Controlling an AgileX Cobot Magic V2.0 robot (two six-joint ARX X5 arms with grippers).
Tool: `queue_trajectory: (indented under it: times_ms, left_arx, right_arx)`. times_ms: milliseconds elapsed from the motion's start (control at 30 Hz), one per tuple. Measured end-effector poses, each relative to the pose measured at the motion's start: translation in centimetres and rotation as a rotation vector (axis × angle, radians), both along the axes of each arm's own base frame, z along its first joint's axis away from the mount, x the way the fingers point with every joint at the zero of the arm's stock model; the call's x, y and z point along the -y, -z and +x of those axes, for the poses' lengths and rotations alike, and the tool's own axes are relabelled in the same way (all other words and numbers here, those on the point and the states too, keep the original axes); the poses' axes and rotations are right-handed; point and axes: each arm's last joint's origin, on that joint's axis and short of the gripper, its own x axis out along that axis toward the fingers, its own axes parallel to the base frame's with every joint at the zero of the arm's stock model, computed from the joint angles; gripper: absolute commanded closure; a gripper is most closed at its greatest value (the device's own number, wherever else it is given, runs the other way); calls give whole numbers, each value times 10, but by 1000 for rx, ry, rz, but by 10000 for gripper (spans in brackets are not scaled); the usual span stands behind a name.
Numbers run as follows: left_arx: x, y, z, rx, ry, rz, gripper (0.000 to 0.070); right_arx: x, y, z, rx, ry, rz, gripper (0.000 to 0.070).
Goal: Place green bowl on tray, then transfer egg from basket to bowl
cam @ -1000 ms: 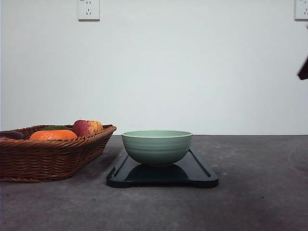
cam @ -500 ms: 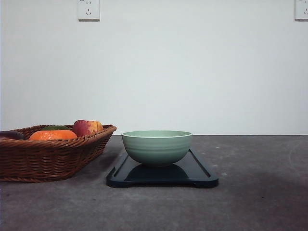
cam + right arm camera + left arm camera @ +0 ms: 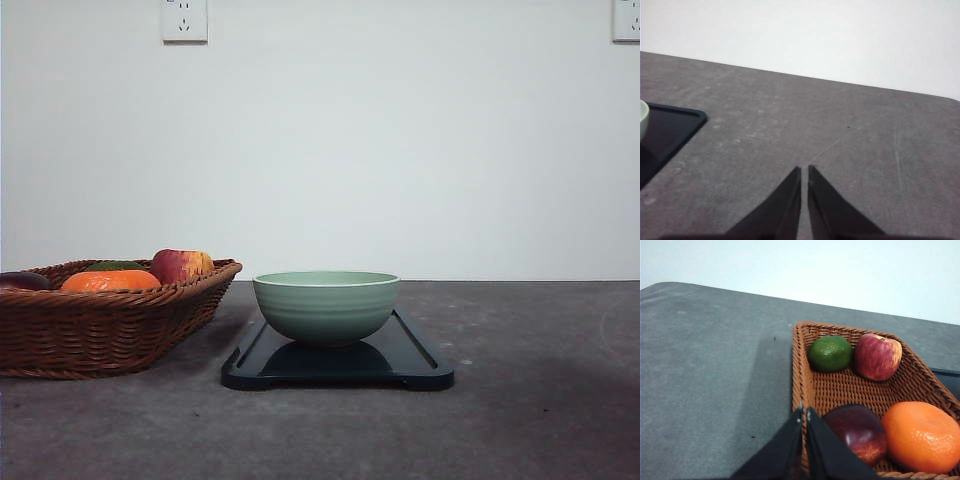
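The green bowl (image 3: 326,305) stands upright on the dark tray (image 3: 415,360) at the middle of the table. The wicker basket (image 3: 100,325) sits to the left of the tray and holds fruit. The egg is hidden from view. My left gripper (image 3: 804,410) is shut with nothing in it, its tips over the basket's (image 3: 850,390) side rim beside a dark red fruit (image 3: 857,432). My right gripper (image 3: 804,169) is shut and empty above bare table, to the right of the tray (image 3: 670,130) and the bowl's rim (image 3: 643,117).
In the basket lie a green lime (image 3: 830,353), a red-yellow apple (image 3: 878,356) and an orange fruit (image 3: 922,436). A white wall with outlets (image 3: 184,20) backs the grey table (image 3: 540,400).
A dark part of the right arm at the front view's right edge one second ago has gone from that view. Bowl, tray and basket have not moved.
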Motion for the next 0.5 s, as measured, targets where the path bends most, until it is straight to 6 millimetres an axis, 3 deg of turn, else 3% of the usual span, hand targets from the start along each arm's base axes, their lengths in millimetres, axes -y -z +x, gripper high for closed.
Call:
queue_trajectory:
  times_ms: [500]
  left_arx:
    - [0,0,0,0,0,0,700]
  right_arx:
    - [0,-2,0,16,0,1,683]
